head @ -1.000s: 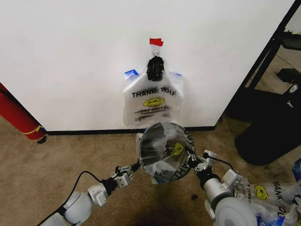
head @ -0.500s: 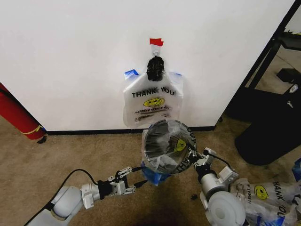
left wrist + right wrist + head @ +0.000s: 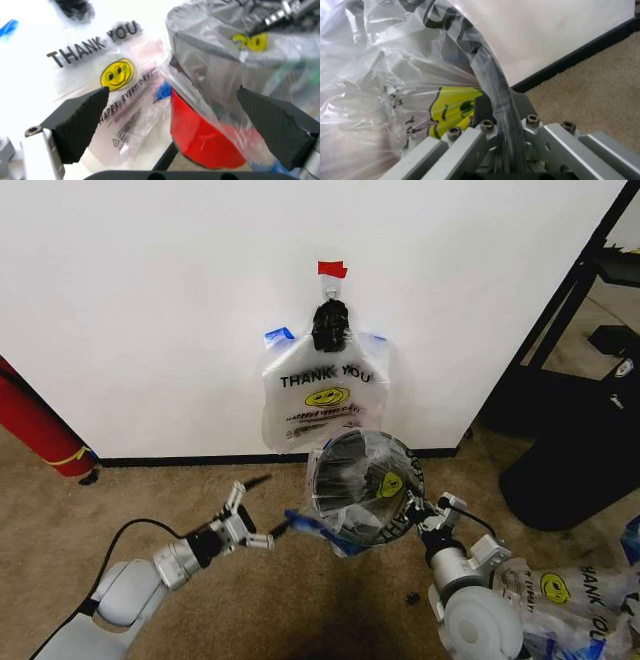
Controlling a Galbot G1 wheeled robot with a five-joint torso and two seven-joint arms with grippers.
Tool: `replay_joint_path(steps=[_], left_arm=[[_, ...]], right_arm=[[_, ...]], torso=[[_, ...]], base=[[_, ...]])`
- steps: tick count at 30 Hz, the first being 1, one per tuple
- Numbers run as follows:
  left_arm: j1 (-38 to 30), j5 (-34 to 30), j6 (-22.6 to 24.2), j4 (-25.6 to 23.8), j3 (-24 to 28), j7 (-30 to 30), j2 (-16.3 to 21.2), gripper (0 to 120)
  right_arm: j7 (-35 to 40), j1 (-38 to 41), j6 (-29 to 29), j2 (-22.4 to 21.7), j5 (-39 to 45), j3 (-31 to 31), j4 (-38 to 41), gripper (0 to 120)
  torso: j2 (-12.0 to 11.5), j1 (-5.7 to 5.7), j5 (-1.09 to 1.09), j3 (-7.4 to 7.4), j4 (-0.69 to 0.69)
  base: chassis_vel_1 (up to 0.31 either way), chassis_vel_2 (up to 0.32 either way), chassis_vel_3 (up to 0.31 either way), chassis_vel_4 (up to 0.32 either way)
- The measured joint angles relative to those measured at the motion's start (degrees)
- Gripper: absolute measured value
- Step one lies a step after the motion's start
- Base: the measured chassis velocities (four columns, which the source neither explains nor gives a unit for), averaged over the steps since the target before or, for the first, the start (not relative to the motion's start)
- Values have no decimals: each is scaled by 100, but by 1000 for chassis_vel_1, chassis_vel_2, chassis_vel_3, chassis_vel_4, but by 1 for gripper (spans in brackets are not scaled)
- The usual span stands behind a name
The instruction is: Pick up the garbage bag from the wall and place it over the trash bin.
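**Bag draped over the raised bin**

The left claw [image 3: 243,518] hangs spread and empty above the carpet. Rightward, the crinkled translucent garbage bag [image 3: 352,515], smiley showing, lines the trash bin [image 3: 366,478], whose rim the right claw [image 3: 418,518] pinches.

The carpet [image 3: 150,490] left of the left end effector [image 3: 243,518] lies open as far as the red cylinder [image 3: 40,430] leaning at the wall [image 3: 150,300]. That end effector's fingers are spread, with bare floor between it and the trash bin [image 3: 365,490]. The bin, draped in a garbage bag [image 3: 350,525], blocks the way to the baseboard and overlaps the hanging garbage bag [image 3: 322,395] behind it. The right end effector [image 3: 495,123] is clamped on the bin's rim. On the right, a black stand [image 3: 570,450] and loose bags [image 3: 580,600] crowd the floor.
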Motion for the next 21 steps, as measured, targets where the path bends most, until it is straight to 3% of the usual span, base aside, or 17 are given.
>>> replay_joint_path(steps=[3,6,8,12,14,17,21], left_arm=[[48,-118,70,-97,60,-158,1,100],[308,-782,512,-726,380,-1085,25,96],[354,-874,612,-846,423,-1235,30,95],[770,-1494,1667,-2279,1075,-1982,-86,81],[787,-1505,1751,-2361,1157,-2028,-104,80],[815,-1623,2394,-2726,1876,-2491,-203,66],[629,-1942,2838,-2682,2437,-3015,-299,51]], right_arm=[[-14,2,30,16,-39,-17,13,0],[-218,-24,373,61,-604,-146,-83,0],[-259,-32,434,65,-704,-171,-108,0],[-492,-97,919,162,-1552,-536,-240,0],[-499,-92,956,177,-1615,-561,-257,0],[-582,-34,1189,259,-2034,-719,-408,0],[-673,-23,1340,288,-2385,-865,-509,0]], torso=[[0,0,-1,0,1],[0,0,-2,0,0],[0,0,-2,0,0],[1,0,1,-1,1],[1,0,0,-1,1],[1,0,0,-1,1],[1,0,-1,-1,1]], base=[[0,0,0,0],[0,0,0,0],[0,0,0,0],[0,0,0,0],[0,0,0,0],[0,0,0,0],[0,0,0,0]])
